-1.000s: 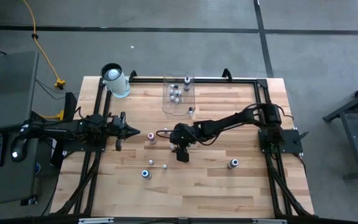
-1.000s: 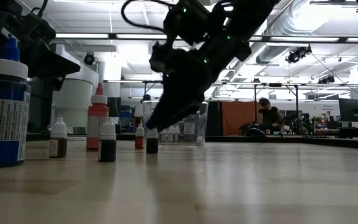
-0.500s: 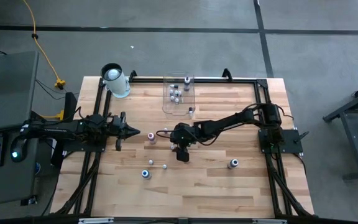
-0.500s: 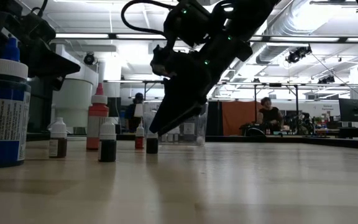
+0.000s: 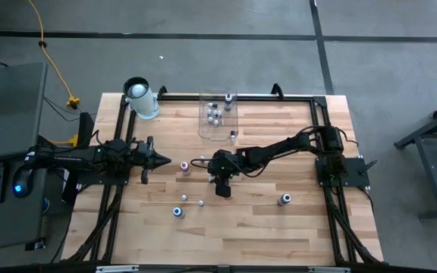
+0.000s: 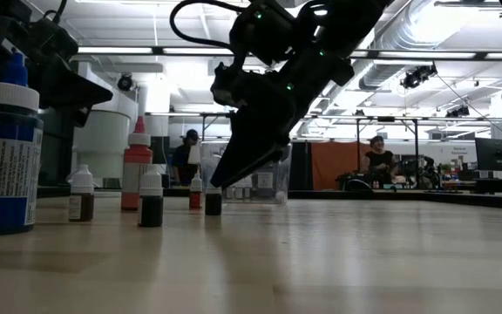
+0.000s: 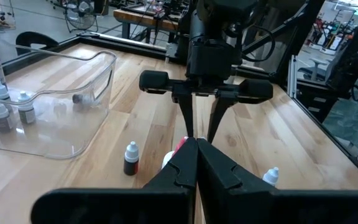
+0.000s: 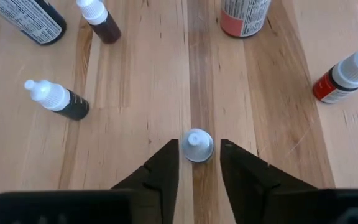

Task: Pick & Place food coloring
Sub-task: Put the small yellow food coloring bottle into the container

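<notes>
My right gripper (image 8: 199, 155) points down, open, with one finger on each side of a tiny upright food coloring bottle (image 8: 197, 145) with a whitish cap. I see no touch. In the high view this gripper (image 5: 221, 186) is at the table's middle and hides that bottle. More little bottles stand around: dark ones (image 8: 61, 101) (image 8: 101, 23), a red one (image 8: 347, 74), others (image 5: 178, 211) (image 5: 284, 199). Several sit in the clear bin (image 5: 218, 117). My left gripper (image 5: 160, 161) waits, shut, over the table's left part.
A big white cylinder (image 5: 139, 98) stands at the far left corner. A larger pink-red bottle (image 6: 136, 171) and a large blue-capped bottle (image 6: 3, 157) stand among the small ones. Black frame rails (image 5: 325, 114) line the table's sides. Bare wood lies toward the near edge (image 5: 241, 235).
My right gripper has closed partway above the small bottle beneath it, staying at the same height. The bottles have stayed where they were.
</notes>
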Robot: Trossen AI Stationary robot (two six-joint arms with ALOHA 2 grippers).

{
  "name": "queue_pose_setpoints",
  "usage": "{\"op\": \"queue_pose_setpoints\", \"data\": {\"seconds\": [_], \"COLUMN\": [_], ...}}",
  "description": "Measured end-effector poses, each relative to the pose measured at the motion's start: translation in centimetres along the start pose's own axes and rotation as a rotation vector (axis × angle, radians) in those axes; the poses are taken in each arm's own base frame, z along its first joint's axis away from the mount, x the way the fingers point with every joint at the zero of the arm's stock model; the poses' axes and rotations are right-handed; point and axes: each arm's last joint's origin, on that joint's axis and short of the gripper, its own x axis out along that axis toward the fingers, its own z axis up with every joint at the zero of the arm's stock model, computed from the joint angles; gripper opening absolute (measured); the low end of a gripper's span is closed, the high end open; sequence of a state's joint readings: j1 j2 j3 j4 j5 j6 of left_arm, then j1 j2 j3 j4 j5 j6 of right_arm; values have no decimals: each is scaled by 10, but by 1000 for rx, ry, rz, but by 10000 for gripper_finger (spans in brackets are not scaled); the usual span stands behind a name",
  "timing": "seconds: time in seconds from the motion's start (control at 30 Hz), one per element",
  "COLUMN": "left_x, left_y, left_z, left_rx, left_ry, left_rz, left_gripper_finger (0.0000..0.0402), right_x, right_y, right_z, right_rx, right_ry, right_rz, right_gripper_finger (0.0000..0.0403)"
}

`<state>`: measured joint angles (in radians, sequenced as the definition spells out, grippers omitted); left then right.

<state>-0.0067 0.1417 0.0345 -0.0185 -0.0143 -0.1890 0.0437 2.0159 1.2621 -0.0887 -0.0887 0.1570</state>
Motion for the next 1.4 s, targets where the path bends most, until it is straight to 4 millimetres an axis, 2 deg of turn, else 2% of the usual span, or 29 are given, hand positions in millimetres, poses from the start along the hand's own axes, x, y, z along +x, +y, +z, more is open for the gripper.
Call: {"op": "queue_pose_setpoints", "data": {"seconds": [0.6,0.87,1.03,1.17,1.4], "left_x": [0,0,0,0,0], "left_y": [0,0,0,0,0], "left_z": [0,0,0,0,0], "left_rx": [0,0,0,0,0], "left_ry": [0,-1,-1,-1,-1], "left_rz": [0,0,1,0,1], "left_gripper_finger": [1,1,1,1,1], "right_x": [0,0,0,0,-1], "right_y": [2,2,3,3,4], "right_z": [1,2,4,3,4], "right_rx": [-2,-5,-7,-6,-9], "right_ry": [-1,-15,-34,-31,-37], "right_rz": [39,38,45,37,42], "right_gripper_finger": [41,32,1,11,1]}}
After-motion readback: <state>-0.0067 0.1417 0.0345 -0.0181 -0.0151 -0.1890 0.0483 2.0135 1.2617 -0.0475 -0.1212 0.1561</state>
